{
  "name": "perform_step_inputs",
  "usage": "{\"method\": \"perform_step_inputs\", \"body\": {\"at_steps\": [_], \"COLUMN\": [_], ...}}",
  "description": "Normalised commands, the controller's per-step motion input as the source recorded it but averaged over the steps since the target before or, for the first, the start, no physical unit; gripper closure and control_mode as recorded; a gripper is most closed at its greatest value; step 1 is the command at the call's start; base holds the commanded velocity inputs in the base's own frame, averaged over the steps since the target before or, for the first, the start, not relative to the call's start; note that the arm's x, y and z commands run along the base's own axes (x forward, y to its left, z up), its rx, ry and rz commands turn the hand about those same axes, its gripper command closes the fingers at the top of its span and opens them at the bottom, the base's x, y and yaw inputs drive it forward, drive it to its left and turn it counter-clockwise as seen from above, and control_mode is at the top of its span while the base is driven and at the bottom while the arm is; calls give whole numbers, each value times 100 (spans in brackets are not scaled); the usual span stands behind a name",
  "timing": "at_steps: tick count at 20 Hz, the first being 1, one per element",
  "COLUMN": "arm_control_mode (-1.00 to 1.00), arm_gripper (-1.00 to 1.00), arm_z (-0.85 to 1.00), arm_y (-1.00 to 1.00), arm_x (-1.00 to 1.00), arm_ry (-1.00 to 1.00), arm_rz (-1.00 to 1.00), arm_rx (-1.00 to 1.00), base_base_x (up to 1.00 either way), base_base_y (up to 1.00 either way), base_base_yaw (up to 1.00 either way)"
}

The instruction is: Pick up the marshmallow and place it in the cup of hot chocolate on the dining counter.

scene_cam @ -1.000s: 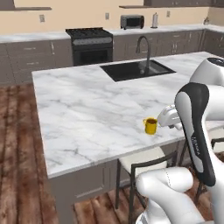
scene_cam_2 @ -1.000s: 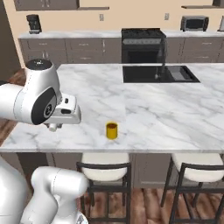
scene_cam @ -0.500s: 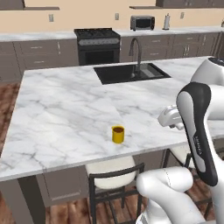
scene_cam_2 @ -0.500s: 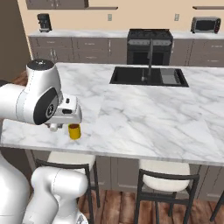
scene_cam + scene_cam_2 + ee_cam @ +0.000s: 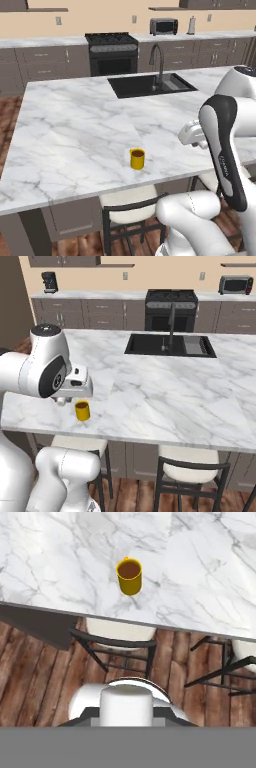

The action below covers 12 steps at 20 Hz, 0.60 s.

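The cup of hot chocolate (image 5: 137, 158) (image 5: 82, 410) is a small yellow mug with brown liquid, standing near the front edge of the dining counter (image 5: 70, 125) (image 5: 165, 386). In the hand view the cup (image 5: 129, 577) lies well ahead of my fingertips on the white marble counter (image 5: 200, 572). My gripper (image 5: 126, 714) is shut on the marshmallow (image 5: 126, 704), a small white block between the dark tips. The hand (image 5: 192, 135) (image 5: 75, 387) hovers short of the counter's front edge, apart from the cup.
A black sink (image 5: 150, 84) (image 5: 170, 345) with a curved faucet (image 5: 157, 57) sits at the counter's far side. Stools (image 5: 132, 210) (image 5: 192, 471) (image 5: 117, 637) stand under the front edge over wooden floor. A stove (image 5: 112, 50) lines the back wall.
The cup and near counter have slid left in both base views, so the base has driven along the counter. The cup now sits closer to the hand. The gripper stays shut.
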Motion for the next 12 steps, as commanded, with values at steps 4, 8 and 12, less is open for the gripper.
{"method": "perform_step_inputs", "body": {"at_steps": [4, 8, 12], "arm_control_mode": [-100, -100, -100], "arm_gripper": [100, 100, 100], "arm_z": [-44, -53, -44], "arm_y": [16, 33, 37], "arm_x": [88, 81, 43], "arm_ry": [31, 29, 10], "arm_rz": [7, 4, 0], "arm_rx": [0, 0, 0], "base_base_x": [0, 0, 0], "base_base_y": [0, 0, 0], "base_base_yaw": [0, 0, 0]}}
